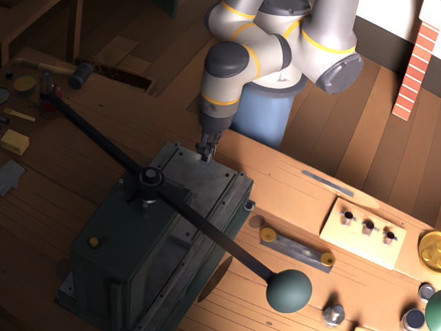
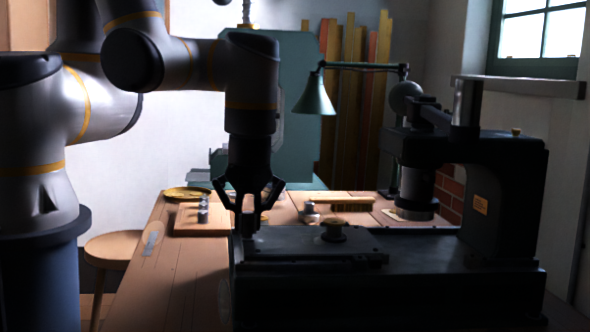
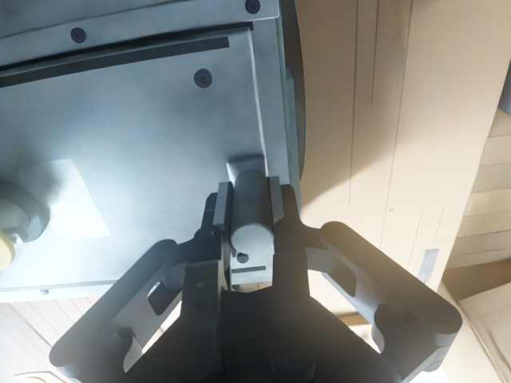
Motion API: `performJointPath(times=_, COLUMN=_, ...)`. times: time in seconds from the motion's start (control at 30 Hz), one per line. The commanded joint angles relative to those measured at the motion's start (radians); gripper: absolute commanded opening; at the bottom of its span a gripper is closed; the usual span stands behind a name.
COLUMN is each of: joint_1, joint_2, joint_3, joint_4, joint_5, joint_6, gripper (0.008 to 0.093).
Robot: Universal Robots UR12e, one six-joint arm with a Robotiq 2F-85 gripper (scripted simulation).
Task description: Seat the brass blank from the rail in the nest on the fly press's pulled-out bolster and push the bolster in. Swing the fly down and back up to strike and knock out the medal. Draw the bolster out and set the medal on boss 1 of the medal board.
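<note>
The fly press [image 1: 142, 231] sits on the bench, its grey bolster [image 1: 199, 178] drawn out toward the robot base. I grip the bolster's upright handle pin [image 3: 249, 210] at its outer edge with my closed gripper [image 3: 247, 202]. In the second side camera the nest [image 2: 333, 229] on the bolster carries a brass-topped piece. The fly arm [image 1: 213, 231] crosses the press top and ends in a dark green ball [image 1: 289, 291]. The rail [image 1: 295, 249] lies right of the press with brass blanks [image 1: 268, 234] at its ends. The medal board [image 1: 363, 231] with three bosses lies further right.
The robot's blue pedestal [image 1: 263, 114] stands behind the bench. A brass dish [image 1: 432, 251] sits at the right edge. Small tins [image 1: 413, 319] and a steel knob [image 1: 333, 315] lie near the front right. A hammer [image 1: 53, 69] and small tools lie far left.
</note>
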Motion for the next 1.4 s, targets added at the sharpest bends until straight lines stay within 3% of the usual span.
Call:
performJointPath(times=0.0, joint_1=0.000, joint_2=0.000, joint_3=-0.003, joint_4=-0.002, joint_5=0.001, joint_6=0.000, gripper=0.0080)
performJointPath(times=1.37, joint_1=0.016, joint_2=0.021, joint_3=-0.026, joint_4=0.000, joint_5=0.001, joint_6=0.016, gripper=0.0080)
